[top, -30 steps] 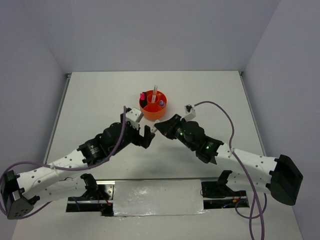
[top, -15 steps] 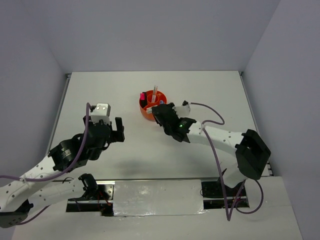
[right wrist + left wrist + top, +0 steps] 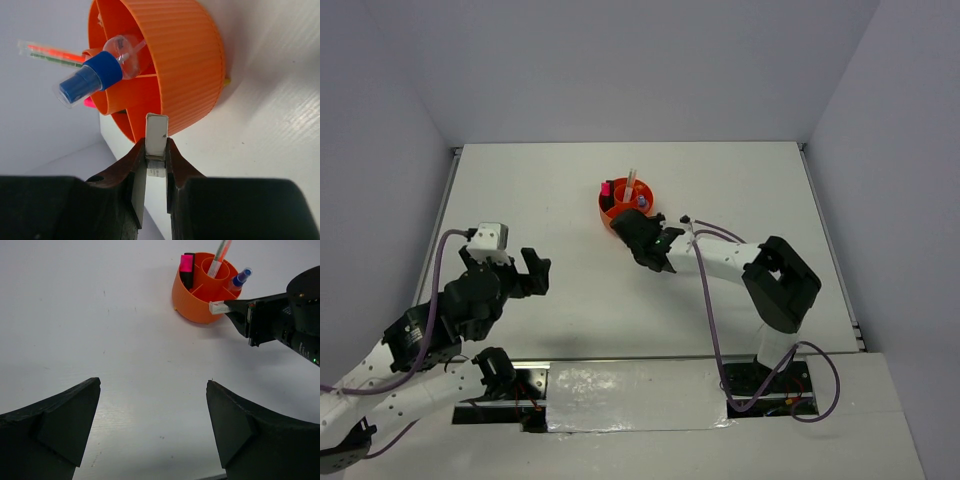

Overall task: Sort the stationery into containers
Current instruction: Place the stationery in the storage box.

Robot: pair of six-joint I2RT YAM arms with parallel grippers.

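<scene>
Though unseen overhead, pinched pale piece (image 3: 157, 132)

Marker (image 3: 242, 276) and highlighter (image 3: 187, 266) in organiser (image 3: 191, 304); short piece (image 3: 217, 307) seemingly at its rim.

Desk (image 3: 570, 190), white: one.
Round orange organiser (image 3: 192, 302): one, with one central tube.
Pink-black highlighter (image 3: 187, 267): one.
Blue-capped marker (image 3: 240, 278): one.
Thin orange pen (image 3: 220, 254) in the tube: one counted; whether a second lies against it cannot be told.
Short pale piece (image 3: 156, 132): one.
Stationery pieces counted: four.
Robot arms: two, the left arm (image 3: 450, 310) and the right arm (image 3: 720, 262), each with one pair of jaws.
</scene>
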